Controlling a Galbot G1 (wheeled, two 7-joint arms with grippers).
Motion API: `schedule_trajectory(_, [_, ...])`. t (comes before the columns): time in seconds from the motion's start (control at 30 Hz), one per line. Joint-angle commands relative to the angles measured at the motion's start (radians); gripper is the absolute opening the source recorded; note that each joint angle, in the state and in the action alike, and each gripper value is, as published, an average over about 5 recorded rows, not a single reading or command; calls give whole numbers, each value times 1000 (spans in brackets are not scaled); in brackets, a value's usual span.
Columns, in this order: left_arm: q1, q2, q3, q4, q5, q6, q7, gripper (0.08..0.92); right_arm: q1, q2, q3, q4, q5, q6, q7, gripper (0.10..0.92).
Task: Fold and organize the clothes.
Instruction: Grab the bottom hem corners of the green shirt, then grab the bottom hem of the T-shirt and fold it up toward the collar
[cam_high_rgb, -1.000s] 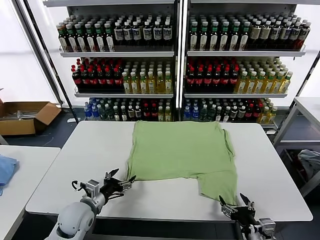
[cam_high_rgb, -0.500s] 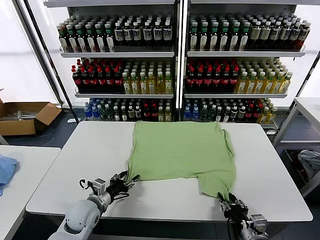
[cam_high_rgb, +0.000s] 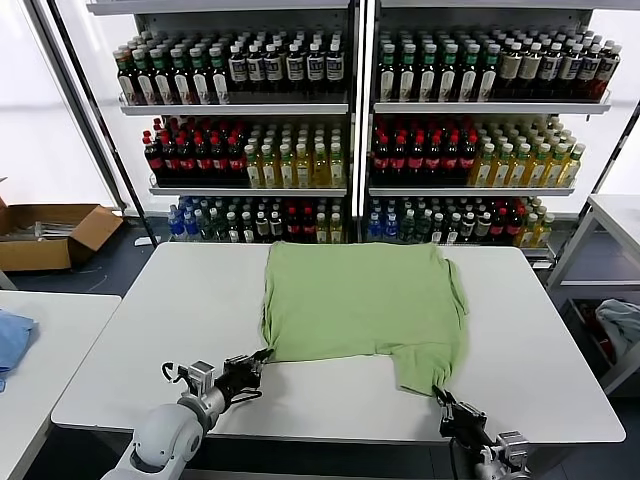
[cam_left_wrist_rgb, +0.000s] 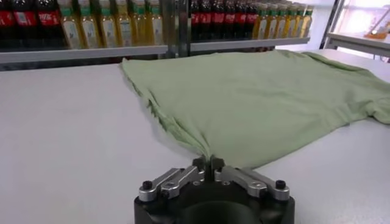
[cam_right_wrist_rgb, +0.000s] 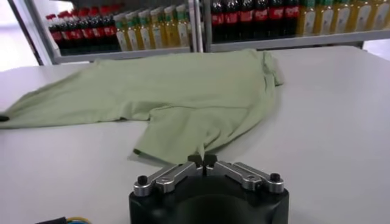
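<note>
The clothes (cam_high_rgb: 365, 300), a light green shirt, lie flat with the plain side up on the white table (cam_high_rgb: 180, 300). My left gripper (cam_high_rgb: 256, 358) is shut on the shirt's near left corner at the table surface; the left wrist view shows the cloth (cam_left_wrist_rgb: 256, 97) pinched between the closed fingertips of that gripper (cam_left_wrist_rgb: 207, 161). My right gripper (cam_high_rgb: 440, 393) is shut on the near right corner, a flap hanging toward the front edge. In the right wrist view the green fabric (cam_right_wrist_rgb: 183, 97) runs into the shut tips of the right gripper (cam_right_wrist_rgb: 202, 159).
Shelves of bottles (cam_high_rgb: 300, 140) stand behind the table. A cardboard box (cam_high_rgb: 50, 232) sits on the floor at far left. A second table (cam_high_rgb: 40, 340) with a light blue cloth (cam_high_rgb: 10, 340) is at the left. Another table edge (cam_high_rgb: 615, 215) is at the right.
Both grippers went from open to shut, each closing on a near corner of the shirt. Both moved slightly forward into the cloth edge, and the right corner pulled up a little.
</note>
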Motion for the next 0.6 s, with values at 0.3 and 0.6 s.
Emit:
schedule_trajectory(0.3, [56, -14, -53, -103, -44, -10, -16, 89, -67, -8, 34, 16, 177, 212, -216, 105])
schedule_trajectory(0.6, [210, -20, -142, -250, -57, -2, -29, 89, -211, 16, 94, 39, 230, 284, -346, 105])
